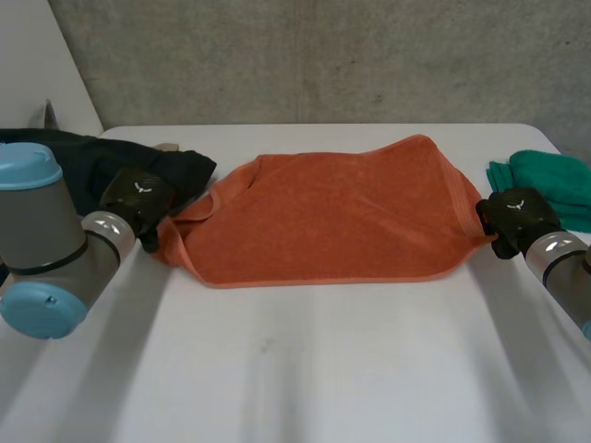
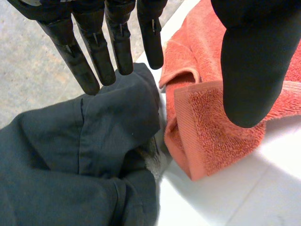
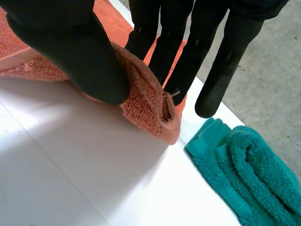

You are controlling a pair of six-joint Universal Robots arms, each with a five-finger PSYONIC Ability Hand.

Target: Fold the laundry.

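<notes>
My right hand (image 1: 519, 219) pinches one corner of the towel (image 1: 323, 217) between thumb and fingers. My left hand (image 1: 138, 197) hangs open over the opposite corner. The towel lies spread on the desk (image 1: 295, 360) between them and looks soft and limp, best gripped at its corners.

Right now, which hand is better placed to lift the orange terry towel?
The right hand: it pinches a corner of the orange terry towel. The left hand is open, fingers over the dark grey garment.
</notes>
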